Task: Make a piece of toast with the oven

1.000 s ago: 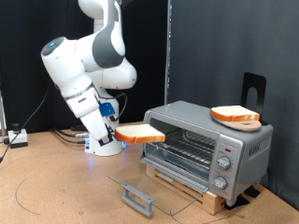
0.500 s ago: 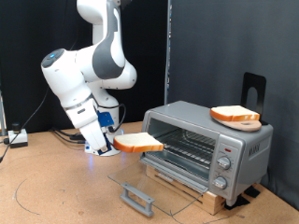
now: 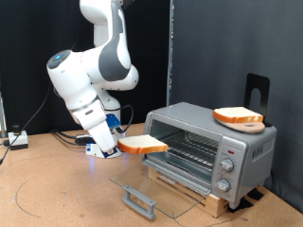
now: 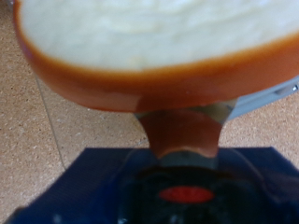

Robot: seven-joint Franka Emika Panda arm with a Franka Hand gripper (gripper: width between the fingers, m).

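My gripper [image 3: 117,147] is shut on a spatula's handle, with a slice of toast [image 3: 143,145] lying flat on its blade in the air just left of the oven's open front in the exterior view. The slice has a pale face and an orange-brown crust. In the wrist view the toast [image 4: 154,42] fills the upper part, with the spatula's metal neck reaching under its crust. The silver oven [image 3: 213,142] stands on a wooden board. Its glass door [image 3: 156,189] hangs open and down, and the wire rack shows inside. A second, alike slice [image 3: 238,116] lies on the oven's roof.
The door's grey handle [image 3: 139,200] sticks out low over the brown table [image 3: 57,194]. Two knobs [image 3: 226,168] are on the oven's right panel. Cables [image 3: 14,140] lie at the exterior view's left edge. A black curtain hangs behind.
The arm has come down, lowering the held slice to about the height of the oven's opening. In the last half second it has shifted slightly towards the oven.
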